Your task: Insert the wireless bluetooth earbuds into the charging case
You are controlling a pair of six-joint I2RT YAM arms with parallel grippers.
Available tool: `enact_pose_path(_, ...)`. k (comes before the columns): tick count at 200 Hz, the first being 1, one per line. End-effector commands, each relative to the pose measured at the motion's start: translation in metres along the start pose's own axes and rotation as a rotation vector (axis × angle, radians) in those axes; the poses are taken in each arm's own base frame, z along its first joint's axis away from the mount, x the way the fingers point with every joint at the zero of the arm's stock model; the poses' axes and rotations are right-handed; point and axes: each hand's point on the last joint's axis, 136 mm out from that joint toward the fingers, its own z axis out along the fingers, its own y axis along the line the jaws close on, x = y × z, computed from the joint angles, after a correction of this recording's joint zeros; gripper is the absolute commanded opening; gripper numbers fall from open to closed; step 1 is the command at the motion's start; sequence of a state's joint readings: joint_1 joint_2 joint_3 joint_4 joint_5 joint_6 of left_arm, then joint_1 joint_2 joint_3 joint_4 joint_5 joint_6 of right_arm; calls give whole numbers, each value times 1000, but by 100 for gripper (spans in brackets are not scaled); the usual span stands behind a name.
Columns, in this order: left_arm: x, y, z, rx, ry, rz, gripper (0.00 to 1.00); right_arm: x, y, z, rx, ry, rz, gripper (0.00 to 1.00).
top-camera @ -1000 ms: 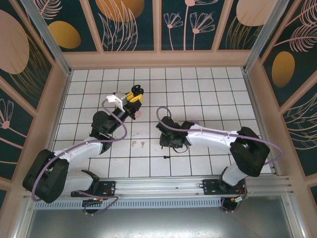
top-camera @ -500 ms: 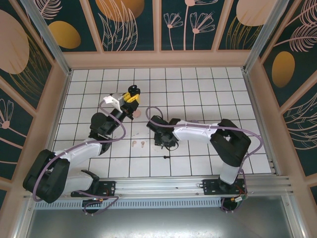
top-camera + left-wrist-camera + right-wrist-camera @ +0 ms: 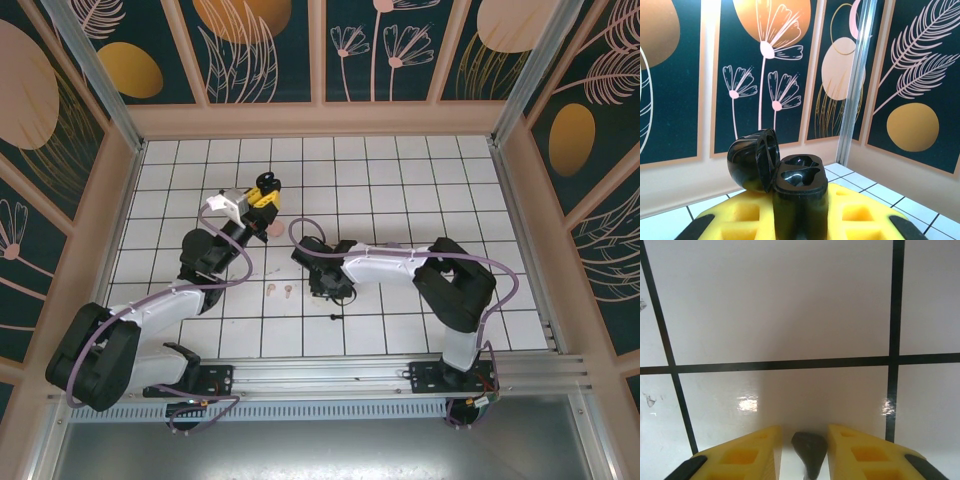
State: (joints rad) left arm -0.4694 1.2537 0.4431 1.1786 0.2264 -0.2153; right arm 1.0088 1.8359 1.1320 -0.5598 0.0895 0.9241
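While the right gripper (image 3: 321, 281) shifted leftward from a second earlier, it held its fingers part open around a black earbud (image 3: 809, 446). The left gripper (image 3: 262, 197) clasped the open black charging case (image 3: 799, 190).

Your left arm (image 3: 165, 300) and right arm (image 3: 390, 265) had white shells, black joints, lilac cables (image 3: 252, 262) looped alongside, and yellow fingers (image 3: 880, 215) moulded with square pockets.

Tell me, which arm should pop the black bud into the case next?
Right. The right gripper already has a black bud between its fingers. The left gripper is busy holding the case, with its lid open and both sockets empty.
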Motion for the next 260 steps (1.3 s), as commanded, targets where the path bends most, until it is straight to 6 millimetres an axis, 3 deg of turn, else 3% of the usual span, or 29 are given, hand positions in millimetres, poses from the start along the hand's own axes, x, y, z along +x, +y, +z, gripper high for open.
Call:
enact_pose_path(1, -18, -2, -3, 11, -66, 1, 0, 8, -10, 11, 52, 21, 5, 28)
enact_pose_path(63, -17, -9, 0, 54, -44, -7, 0, 2, -14, 7, 45, -30, -14, 19)
enact_pose_path(103, -18, -17, 5, 98, -22, -3, 0, -22, -3, -21, -30, -153, -52, 18)
enact_pose_path(134, -19, -22, 5, 128, -14, 0, 0, -44, 5, -55, -86, -262, -85, 17)
enact_pose_path(170, -18, -30, 7, 178, 1, 20, 0, -80, 12, -120, -164, -443, -125, 17)
enact_pose_path(216, -12, -54, 5, 328, 10, 50, 0, -127, 13, -242, -287, -725, -179, 17)
enact_pose_path(244, -6, -70, 6, 441, 23, 50, 0, -141, 17, -312, -367, -870, -234, 17)
enact_pose_path(260, -2, -79, 8, 491, 34, 59, 0, -143, 23, -340, -407, -929, -282, 17)
